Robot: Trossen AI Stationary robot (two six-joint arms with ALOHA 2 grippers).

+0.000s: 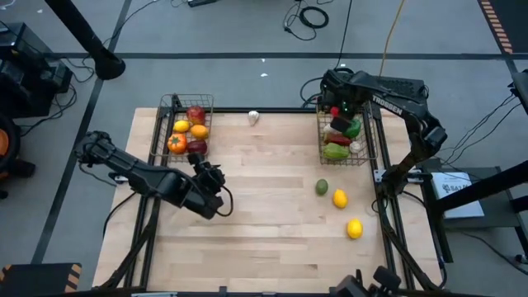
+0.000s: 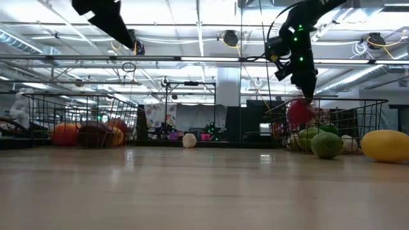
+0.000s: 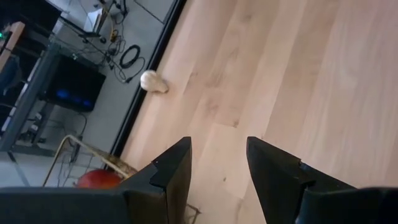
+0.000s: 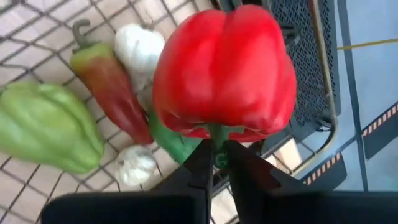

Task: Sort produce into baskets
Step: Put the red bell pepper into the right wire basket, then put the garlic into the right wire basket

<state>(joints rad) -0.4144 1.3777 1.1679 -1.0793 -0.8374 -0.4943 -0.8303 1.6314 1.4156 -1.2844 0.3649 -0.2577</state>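
My right gripper (image 4: 215, 155) is shut on a red pepper (image 4: 225, 71) and hangs over the right basket (image 1: 366, 136). The pepper (image 2: 299, 112) sits just inside the basket's rim. Below it lie a pale green vegetable (image 4: 46, 127), a red-green chili (image 4: 109, 87) and two white garlics (image 4: 138, 46). The left basket (image 1: 162, 124) holds oranges, a lemon and red fruit. My left gripper (image 3: 217, 168) is open above bare wood, near the left basket (image 1: 211, 172). A loose garlic (image 1: 254, 116) lies at the far edge; a green piece (image 1: 322, 187) and two lemons (image 1: 339, 198) lie near the right. My right gripper pinches the red pepper's green stem (image 4: 216, 134) between its two fingers, coming from above and pointing steeply down. The pepper hangs below the fingertips, stem end up, clear of the vegetables on the basket floor.
Dark rails frame the table (image 1: 272, 247). Wide bare wood lies between the baskets and along the near edge. The second lemon (image 1: 354, 228) sits close to the right rail. Cables and stands fill the floor beyond the far edge.
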